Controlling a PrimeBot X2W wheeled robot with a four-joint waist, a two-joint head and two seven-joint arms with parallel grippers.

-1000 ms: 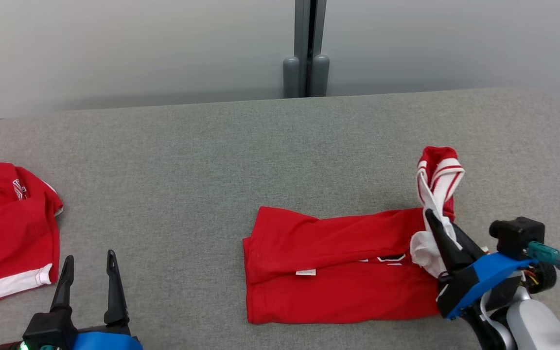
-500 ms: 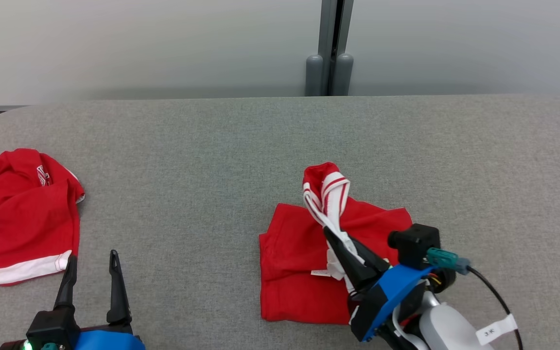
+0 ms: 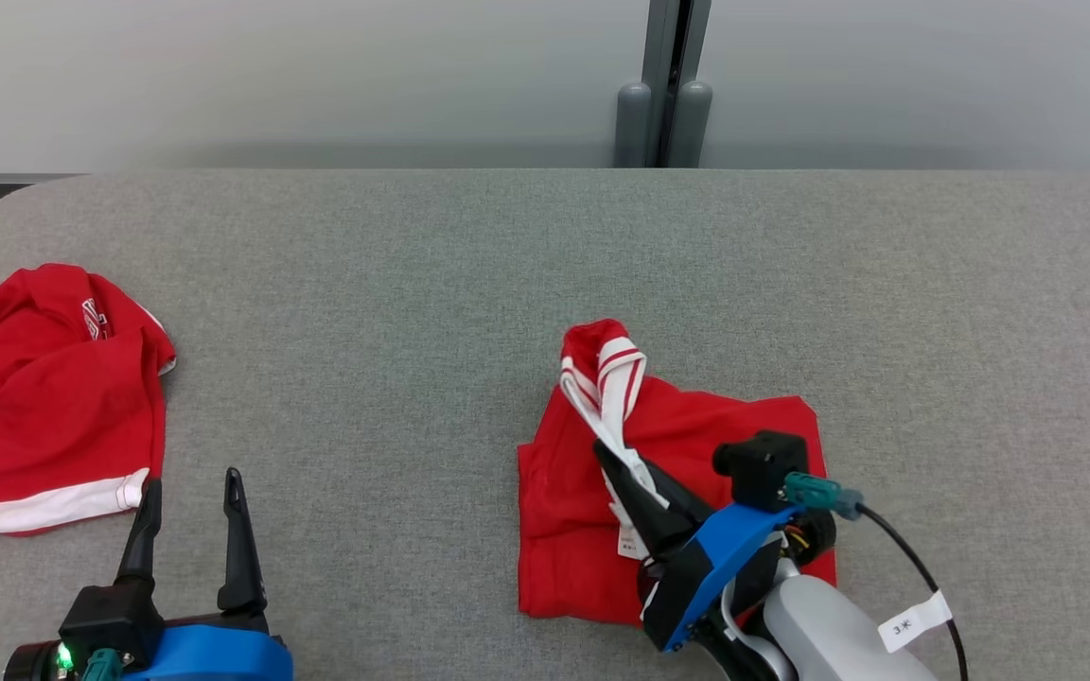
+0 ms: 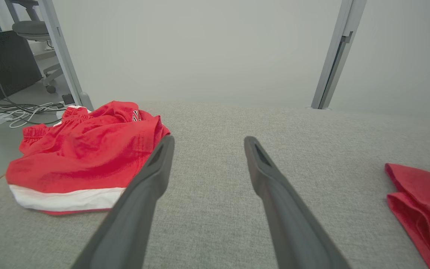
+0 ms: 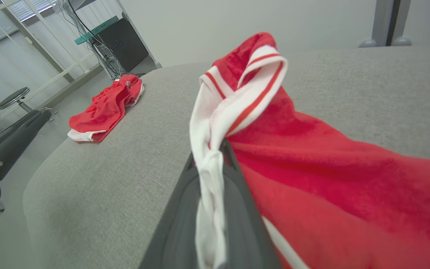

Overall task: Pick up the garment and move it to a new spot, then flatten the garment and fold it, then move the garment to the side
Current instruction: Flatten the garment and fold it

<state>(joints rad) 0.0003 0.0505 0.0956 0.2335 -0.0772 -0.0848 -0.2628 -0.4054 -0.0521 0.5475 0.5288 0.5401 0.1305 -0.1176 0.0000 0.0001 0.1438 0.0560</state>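
Two red garments lie on the grey desk (image 3: 413,284). One, the folded garment (image 3: 696,435), sits right of the middle toward the near edge, doubled into a rough square. The right claw (image 3: 602,450) hangs over it, its fingers closed on the garment's striped band (image 3: 602,374), white with red lines. The band rises off the folded layers as a loop and leans toward the far left. In the right wrist view the white trim runs pinched between the two dark fingers, and red cloth drapes away to the right, down to the desk. A small white tag (image 3: 627,543) shows on the red cloth just beside the claw's base.

The rumpled garment (image 3: 43,397), with a white hem along its near side, rests at the left edge of the desk, well apart from the folded one. The left claw (image 3: 193,482) hovers at the near left above bare desk, just right of that white hem. Its fingers are spread wide with nothing between them. A grey post (image 3: 663,85) stands against the pale wall (image 3: 223,76) behind the far edge.
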